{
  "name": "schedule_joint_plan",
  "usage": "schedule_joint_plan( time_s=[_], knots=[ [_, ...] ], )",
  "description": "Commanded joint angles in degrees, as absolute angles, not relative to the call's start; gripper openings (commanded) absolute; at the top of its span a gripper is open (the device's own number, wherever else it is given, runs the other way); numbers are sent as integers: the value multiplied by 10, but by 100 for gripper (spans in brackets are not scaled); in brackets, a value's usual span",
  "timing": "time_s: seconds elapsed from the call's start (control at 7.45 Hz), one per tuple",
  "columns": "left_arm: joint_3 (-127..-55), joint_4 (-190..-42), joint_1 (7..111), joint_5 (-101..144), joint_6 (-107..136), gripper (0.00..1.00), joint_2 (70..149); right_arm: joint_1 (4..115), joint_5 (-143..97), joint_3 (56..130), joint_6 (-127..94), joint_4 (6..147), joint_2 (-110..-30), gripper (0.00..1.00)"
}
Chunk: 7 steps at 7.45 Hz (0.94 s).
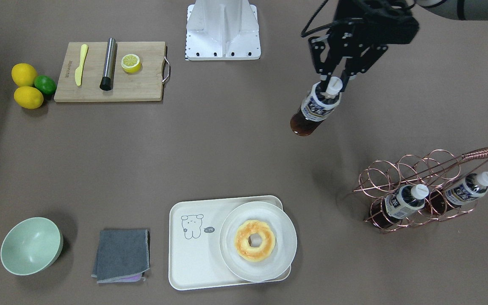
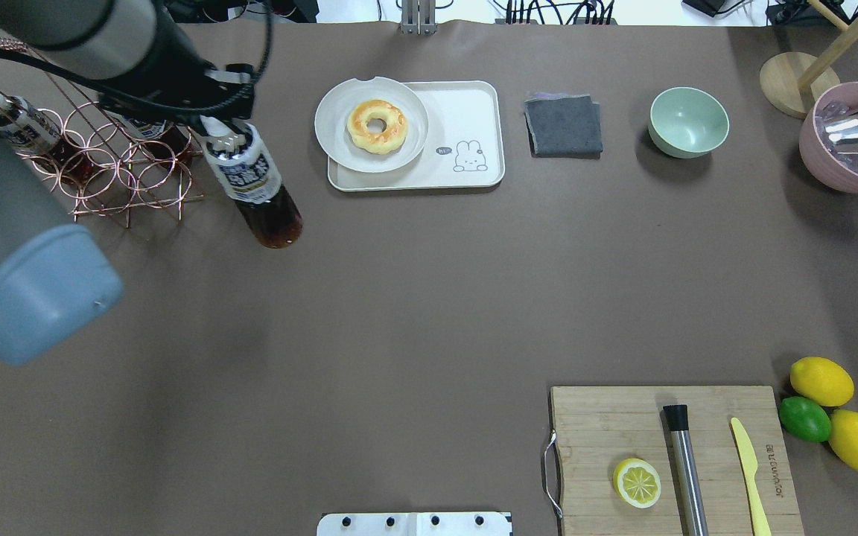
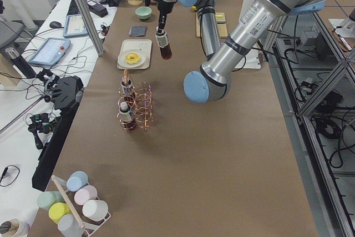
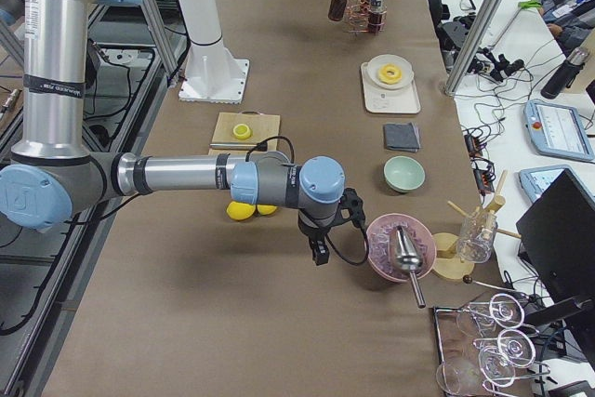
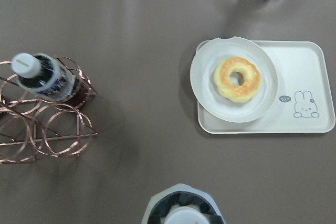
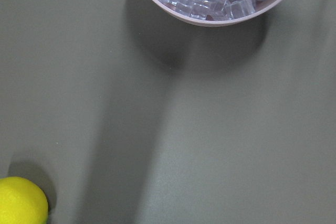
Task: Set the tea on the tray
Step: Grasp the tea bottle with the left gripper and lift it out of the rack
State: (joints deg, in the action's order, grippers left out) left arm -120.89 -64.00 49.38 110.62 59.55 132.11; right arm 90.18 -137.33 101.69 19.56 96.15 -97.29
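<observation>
My left gripper is shut on the white cap of a tea bottle and holds it above the table, between the copper rack and the tray. The bottle hangs tilted and also shows in the overhead view. The cream tray with the rabbit drawing carries a round white plate with a donut; its rabbit half is bare. Two more tea bottles stand in the copper wire rack. My right gripper hangs near a pink bowl of ice; it is open.
A wooden cutting board holds a half lemon, a yellow knife and a steel rod. Two lemons and a lime lie beside it. A green bowl and a folded grey cloth sit beside the tray. The pink ice bowl is at the table's right end.
</observation>
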Motion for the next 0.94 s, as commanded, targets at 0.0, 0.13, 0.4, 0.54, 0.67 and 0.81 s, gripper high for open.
schedule_joint_plan(
  time_s=[0.0, 0.13, 0.4, 0.54, 0.67, 0.81],
  knots=[
    [-1115, -614, 355, 992, 692, 0, 1426, 902, -1373, 1017, 195, 962, -973, 100],
    [-1093, -619, 311, 957, 716, 0, 1446, 902, -1374, 1017, 195, 962, -973, 100],
    [-1015, -710, 292, 951, 744, 0, 1448, 902, -1374, 1013, 195, 962, -973, 100],
    [-999, -728, 292, 951, 750, 0, 1448, 902, -1374, 1013, 195, 962, -973, 100],
    [-993, -733, 291, 951, 750, 0, 1445, 902, -1374, 1013, 196, 962, -973, 100],
    [-996, -736, 291, 951, 749, 0, 1443, 902, -1374, 1013, 196, 962, -973, 100]
  ],
)
